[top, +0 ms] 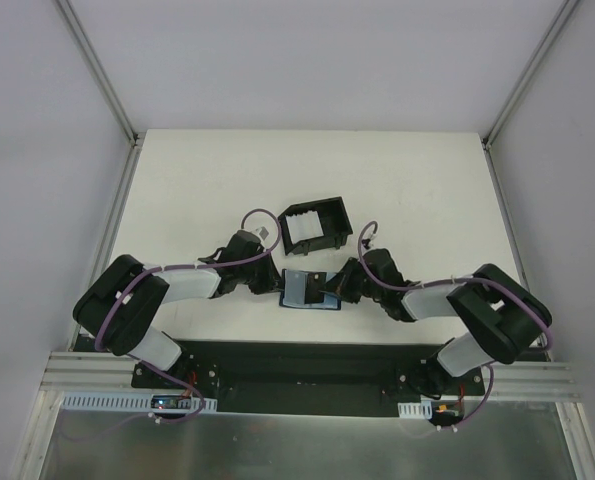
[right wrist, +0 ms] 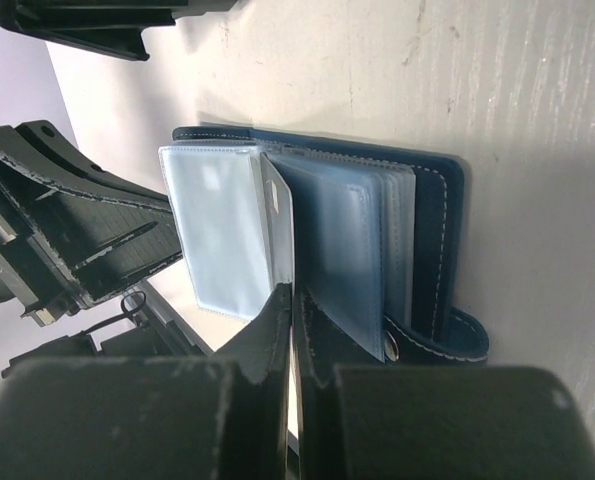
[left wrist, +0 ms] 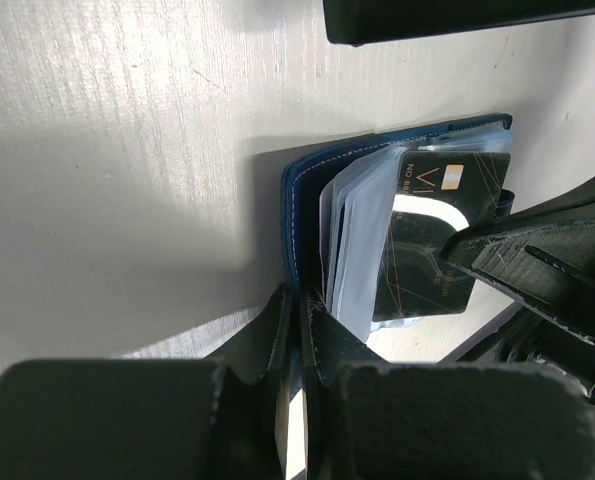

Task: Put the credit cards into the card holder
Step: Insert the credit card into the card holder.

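Note:
The navy card holder [top: 305,290] lies open between my two grippers, its clear sleeves fanned out. My left gripper [left wrist: 302,300] is shut on the holder's navy cover [left wrist: 295,215] at its near edge. My right gripper [right wrist: 295,300] is shut on a credit card [right wrist: 277,205], seen edge-on beside a pale sleeve [right wrist: 217,225]. In the left wrist view this card [left wrist: 427,235] has a dark face with gold lines and a chip. It sits partly among the sleeves, with the right fingers [left wrist: 537,265] on it. The snap tab [right wrist: 457,335] hangs at the holder's right. Other cards, white ones, show in the black tray.
A black square tray [top: 317,226] with raised walls stands just behind the holder. It also shows at the top of the left wrist view [left wrist: 457,15] and at the top left of the right wrist view [right wrist: 97,20]. The white table [top: 177,190] extends around them.

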### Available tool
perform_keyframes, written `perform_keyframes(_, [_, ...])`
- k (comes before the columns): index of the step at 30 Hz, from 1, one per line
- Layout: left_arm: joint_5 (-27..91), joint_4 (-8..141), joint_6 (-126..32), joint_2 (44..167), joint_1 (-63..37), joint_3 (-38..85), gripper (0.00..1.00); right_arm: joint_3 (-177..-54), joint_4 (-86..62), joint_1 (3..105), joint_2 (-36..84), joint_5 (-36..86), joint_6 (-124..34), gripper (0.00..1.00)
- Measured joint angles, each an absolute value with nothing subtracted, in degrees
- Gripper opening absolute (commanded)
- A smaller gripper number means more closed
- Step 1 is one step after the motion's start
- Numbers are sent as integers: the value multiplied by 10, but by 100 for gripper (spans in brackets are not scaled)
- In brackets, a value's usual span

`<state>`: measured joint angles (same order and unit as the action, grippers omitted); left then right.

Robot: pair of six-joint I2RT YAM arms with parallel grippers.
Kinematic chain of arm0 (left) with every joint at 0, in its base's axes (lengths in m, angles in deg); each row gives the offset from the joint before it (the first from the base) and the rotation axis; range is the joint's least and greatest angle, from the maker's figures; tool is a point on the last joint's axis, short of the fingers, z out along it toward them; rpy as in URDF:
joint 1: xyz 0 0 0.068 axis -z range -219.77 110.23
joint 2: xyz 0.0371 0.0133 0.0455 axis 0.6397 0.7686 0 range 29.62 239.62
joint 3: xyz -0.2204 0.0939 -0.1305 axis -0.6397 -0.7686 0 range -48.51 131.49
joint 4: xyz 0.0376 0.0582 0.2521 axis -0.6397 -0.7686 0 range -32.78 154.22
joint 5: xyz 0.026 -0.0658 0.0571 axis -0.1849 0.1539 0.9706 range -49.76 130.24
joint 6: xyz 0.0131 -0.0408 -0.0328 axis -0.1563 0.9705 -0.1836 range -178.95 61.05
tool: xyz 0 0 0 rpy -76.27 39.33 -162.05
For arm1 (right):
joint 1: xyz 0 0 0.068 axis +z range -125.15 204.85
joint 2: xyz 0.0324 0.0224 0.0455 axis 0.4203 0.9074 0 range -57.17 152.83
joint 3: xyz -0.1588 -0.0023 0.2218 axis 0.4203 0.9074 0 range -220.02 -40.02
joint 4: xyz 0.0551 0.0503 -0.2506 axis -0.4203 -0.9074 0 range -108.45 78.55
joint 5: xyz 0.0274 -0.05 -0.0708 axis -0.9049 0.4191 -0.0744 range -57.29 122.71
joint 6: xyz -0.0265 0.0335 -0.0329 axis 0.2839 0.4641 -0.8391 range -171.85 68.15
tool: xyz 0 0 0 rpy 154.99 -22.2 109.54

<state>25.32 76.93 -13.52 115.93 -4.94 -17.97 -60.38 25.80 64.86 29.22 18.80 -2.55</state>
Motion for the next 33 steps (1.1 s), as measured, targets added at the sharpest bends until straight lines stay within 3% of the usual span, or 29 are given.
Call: perform_keyframes(33, [253, 768, -135, 1160, -49, -179, 0, -629, 239, 644, 314, 140, -21, 0])
